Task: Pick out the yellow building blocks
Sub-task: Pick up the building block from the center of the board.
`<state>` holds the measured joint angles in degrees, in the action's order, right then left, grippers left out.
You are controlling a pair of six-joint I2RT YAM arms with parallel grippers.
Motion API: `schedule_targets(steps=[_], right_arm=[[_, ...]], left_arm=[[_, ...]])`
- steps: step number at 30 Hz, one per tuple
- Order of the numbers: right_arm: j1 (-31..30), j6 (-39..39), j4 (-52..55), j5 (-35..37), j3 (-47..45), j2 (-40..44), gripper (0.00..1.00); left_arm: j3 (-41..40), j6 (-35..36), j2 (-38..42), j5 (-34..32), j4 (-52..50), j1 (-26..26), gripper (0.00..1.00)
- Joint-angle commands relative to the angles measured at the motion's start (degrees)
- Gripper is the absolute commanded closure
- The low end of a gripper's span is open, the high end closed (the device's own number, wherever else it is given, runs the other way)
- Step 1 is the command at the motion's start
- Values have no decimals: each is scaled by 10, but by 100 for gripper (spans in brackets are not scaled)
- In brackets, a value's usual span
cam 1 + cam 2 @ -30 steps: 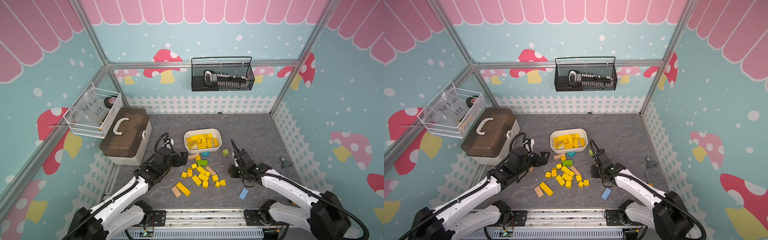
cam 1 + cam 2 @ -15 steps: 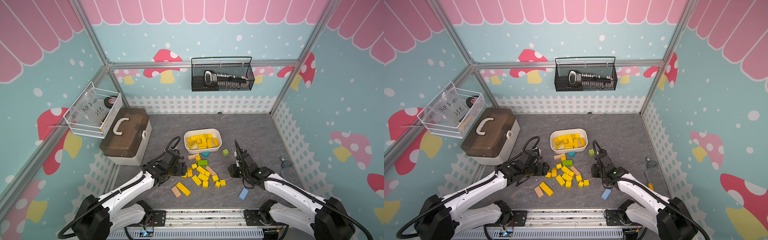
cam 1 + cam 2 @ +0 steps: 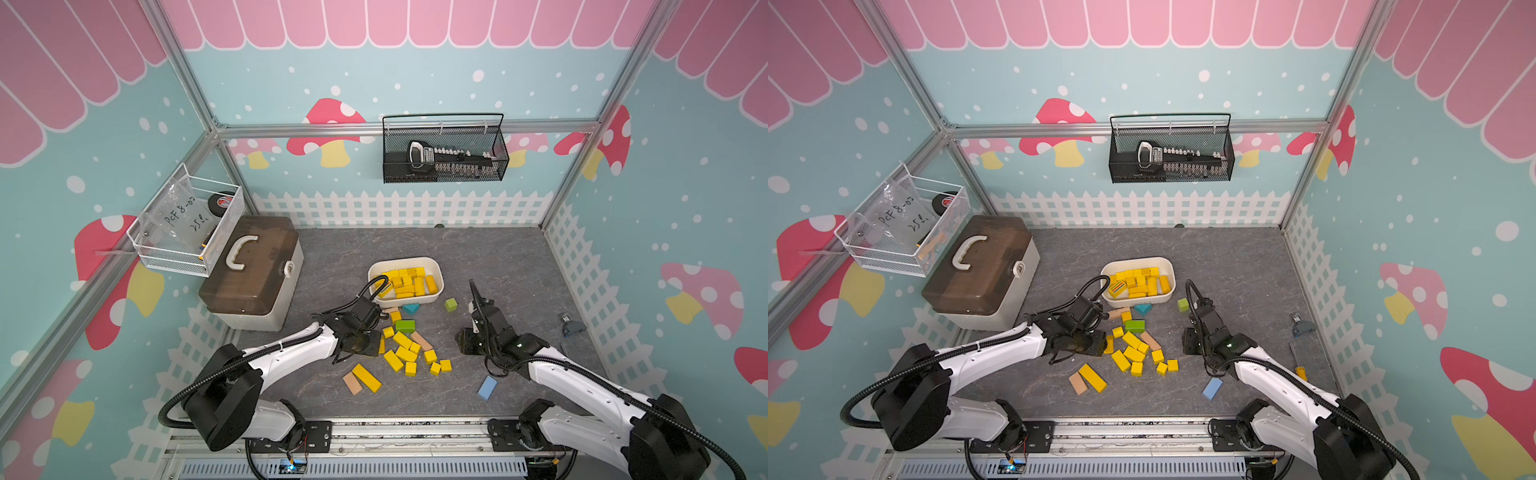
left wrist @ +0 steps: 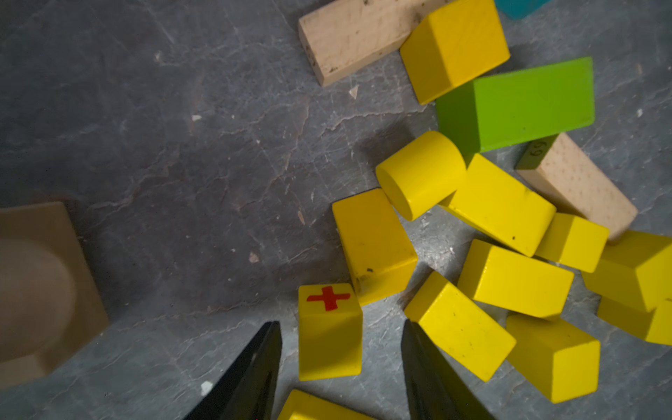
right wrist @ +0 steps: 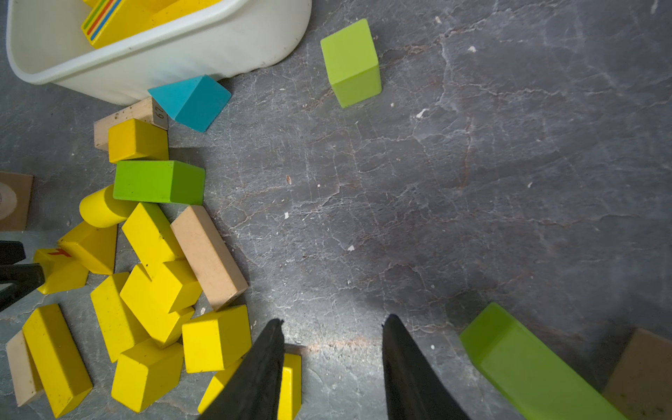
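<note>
Yellow cube (image 4: pixel 329 334) between parted left fingers (image 4: pixel 254 371)

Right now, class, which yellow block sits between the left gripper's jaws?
The block bearing a red cross, the only one so marked. The left gripper has its open jaws either side of it, without touching.

Mushroom-print walls (image 3: pixel 374 62), grey slate floor (image 3: pixel 498 257), picket-fence trim (image 3: pixel 395 208)

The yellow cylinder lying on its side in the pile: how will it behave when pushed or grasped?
The yellow cylinder lies on its side, so a push would likely roll it, unless the green block beside it stops it. It looks like stiff painted wood, probably light. Its smooth curved wall may slip; the flat ends seem safer.
</note>
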<state>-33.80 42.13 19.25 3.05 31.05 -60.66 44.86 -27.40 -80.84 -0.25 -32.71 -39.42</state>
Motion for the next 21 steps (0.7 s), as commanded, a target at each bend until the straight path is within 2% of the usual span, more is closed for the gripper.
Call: schedule_targets(steps=[1, 8, 14, 21], right_arm=[[1, 8, -5, 7, -5, -1, 55], [1, 8, -5, 8, -6, 1, 55], [1, 9, -5, 7, -7, 3, 55], [1, 9, -7, 8, -13, 12, 55]], left_arm=[[18, 7, -8, 3, -16, -4, 45], [28, 4, -34, 0, -28, -4, 45], [33, 4, -46, 0, -32, -4, 50], [35, 6, -54, 1, -32, -4, 64]])
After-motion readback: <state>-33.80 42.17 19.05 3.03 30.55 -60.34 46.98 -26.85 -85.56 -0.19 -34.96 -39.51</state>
